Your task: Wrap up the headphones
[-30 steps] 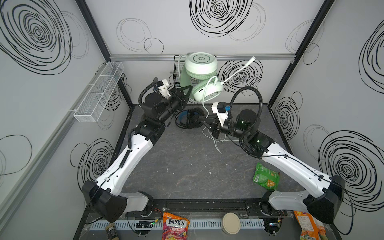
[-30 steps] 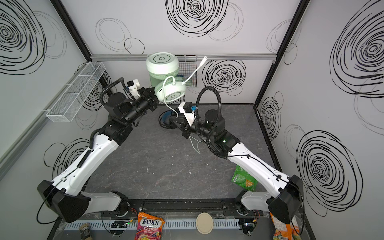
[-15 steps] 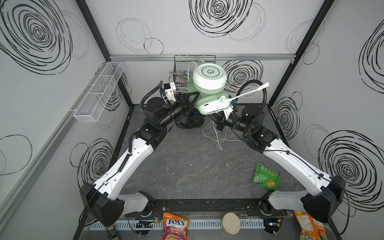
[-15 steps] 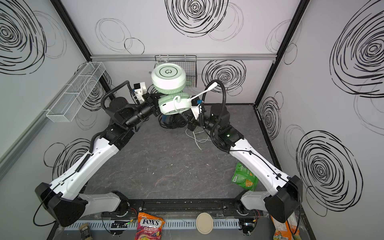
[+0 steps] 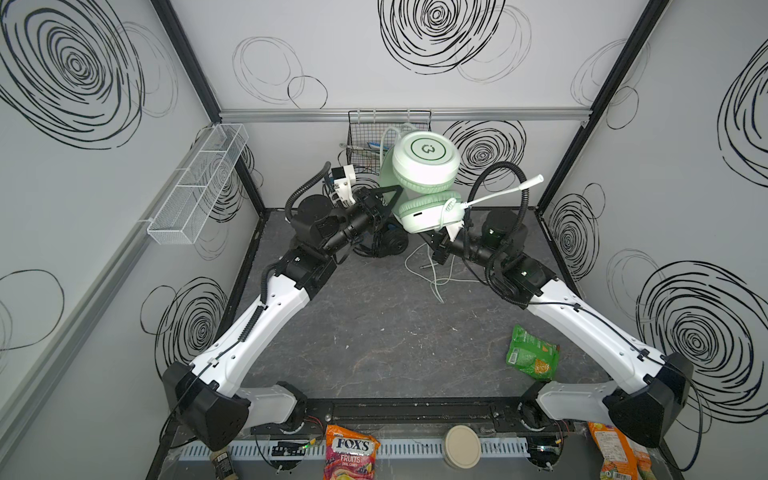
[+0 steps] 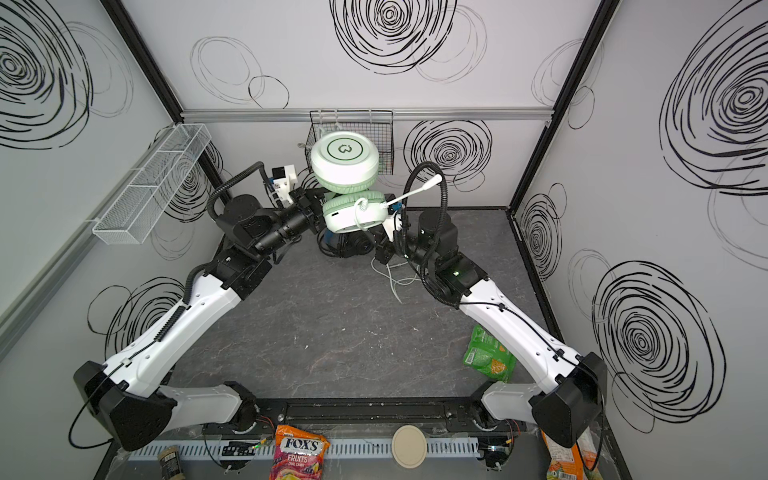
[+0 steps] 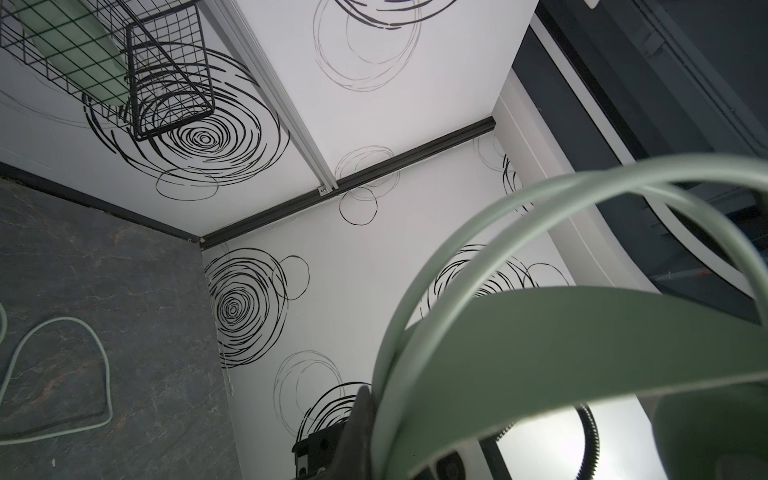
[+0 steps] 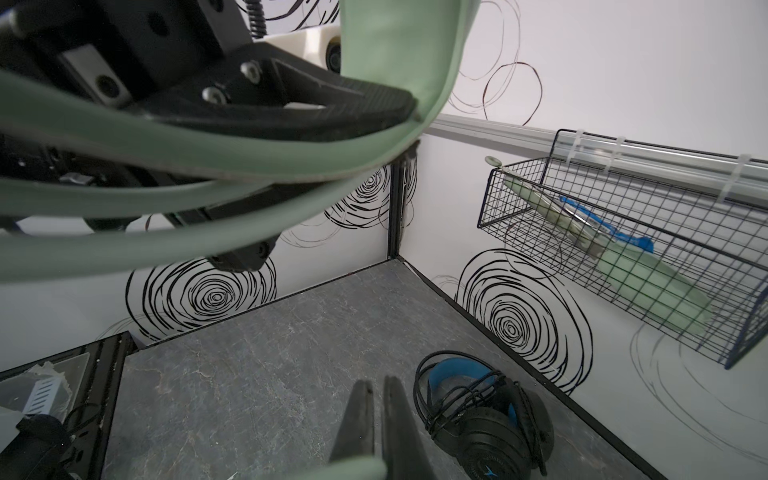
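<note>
The mint-green headphones (image 5: 426,156) (image 6: 345,156) hang in the air near the back wall, one ear cup above the other, with the microphone boom (image 5: 498,195) sticking out to the right. My left gripper (image 5: 390,195) is shut on their green headband (image 7: 540,332); one dark finger (image 7: 359,419) shows beside it. Under the lower cup, my right gripper (image 8: 376,380) (image 5: 428,241) is shut on the pale cable (image 8: 353,467). The rest of that cable (image 5: 432,274) lies loose on the floor. The black headphones (image 8: 486,411) (image 5: 388,245) lie on the floor behind, cable bundled on them.
A black wire basket (image 5: 365,137) hangs on the back wall, close behind the raised headset. A white mesh shelf (image 5: 195,183) is on the left wall. A green snack pack (image 5: 532,353) lies at the right; a FOX'S bag (image 5: 351,451) and round lid (image 5: 461,446) sit at the front edge.
The mint-green headset has shifted slightly to the right, its cups still stacked and the boom still pointing right. The right arm has drawn closer under the lower cup.
</note>
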Robot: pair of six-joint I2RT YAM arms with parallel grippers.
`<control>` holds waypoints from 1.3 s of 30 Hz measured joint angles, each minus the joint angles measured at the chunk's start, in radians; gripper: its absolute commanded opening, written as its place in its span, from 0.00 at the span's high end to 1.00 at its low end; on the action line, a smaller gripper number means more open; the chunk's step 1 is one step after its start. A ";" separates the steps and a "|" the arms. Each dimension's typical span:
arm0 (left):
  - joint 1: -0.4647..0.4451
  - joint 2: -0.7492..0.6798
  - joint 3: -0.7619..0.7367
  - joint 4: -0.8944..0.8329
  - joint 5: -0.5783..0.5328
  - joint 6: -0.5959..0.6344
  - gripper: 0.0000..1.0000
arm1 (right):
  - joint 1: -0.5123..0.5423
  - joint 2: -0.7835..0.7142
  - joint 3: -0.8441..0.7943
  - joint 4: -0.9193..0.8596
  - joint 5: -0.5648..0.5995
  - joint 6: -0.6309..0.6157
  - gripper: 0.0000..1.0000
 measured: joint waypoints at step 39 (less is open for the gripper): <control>0.015 -0.283 -0.150 -0.517 -0.099 0.892 1.00 | -0.051 -0.010 0.125 -0.222 0.158 -0.406 0.77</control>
